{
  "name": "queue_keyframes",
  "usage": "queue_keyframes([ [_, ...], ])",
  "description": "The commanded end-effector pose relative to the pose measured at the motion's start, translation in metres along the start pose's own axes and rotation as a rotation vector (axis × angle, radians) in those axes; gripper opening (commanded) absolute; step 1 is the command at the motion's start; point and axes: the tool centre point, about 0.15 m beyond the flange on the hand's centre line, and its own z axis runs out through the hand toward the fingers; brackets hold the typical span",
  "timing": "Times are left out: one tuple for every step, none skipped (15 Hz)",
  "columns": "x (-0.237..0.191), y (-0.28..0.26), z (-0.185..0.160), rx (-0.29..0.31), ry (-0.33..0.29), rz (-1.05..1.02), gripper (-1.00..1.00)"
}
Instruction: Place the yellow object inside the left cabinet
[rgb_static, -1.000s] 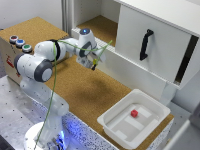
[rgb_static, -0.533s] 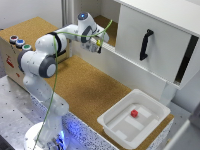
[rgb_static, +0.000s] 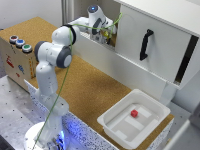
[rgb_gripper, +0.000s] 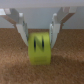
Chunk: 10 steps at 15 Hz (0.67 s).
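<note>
In the wrist view the yellow object (rgb_gripper: 40, 47) is a small, blurred yellow block between my fingertips (rgb_gripper: 26, 39), just over a cork-brown floor (rgb_gripper: 15, 67). My gripper (rgb_gripper: 39, 41) looks shut on it by the tips. In the exterior view the gripper (rgb_static: 104, 33) reaches into the left cabinet (rgb_static: 80, 14), beside the white door. The block barely shows there, hidden by the hand.
The white door with a black handle (rgb_static: 145, 44) stands on the exterior view's right of the gripper. A low white wall (rgb_static: 100, 56) fronts the cabinet. A white tray (rgb_static: 120, 131) holds a small red cube (rgb_static: 134, 113). A cork box with coloured buttons (rgb_static: 19, 44) is at the left.
The arm has swung up and back from over the cork table, past the white wall, into the left cabinet bay. It is still carrying the yellow object.
</note>
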Motion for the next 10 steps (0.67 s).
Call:
queue_keyframes([
  [-0.003,-0.032,-0.054,-0.118,-0.005,-0.011,1.0],
  [-0.02,-0.04,-0.071,-0.141,0.016,-0.022,1.0],
  [-0.035,-0.044,-0.081,-0.118,0.011,-0.007,1.0],
  [-0.051,-0.046,-0.089,-0.112,0.011,0.002,1.0],
  [-0.07,-0.049,-0.094,-0.09,0.0,0.021,1.0],
  [-0.086,-0.05,-0.096,-0.092,-0.011,0.028,1.0],
  [-0.099,-0.05,-0.099,-0.101,-0.015,0.04,1.0],
  [-0.111,-0.051,-0.102,-0.114,-0.019,0.049,1.0],
  [-0.126,-0.051,-0.106,-0.095,-0.023,0.084,1.0],
  [-0.138,-0.05,-0.108,-0.095,-0.028,0.102,1.0],
])
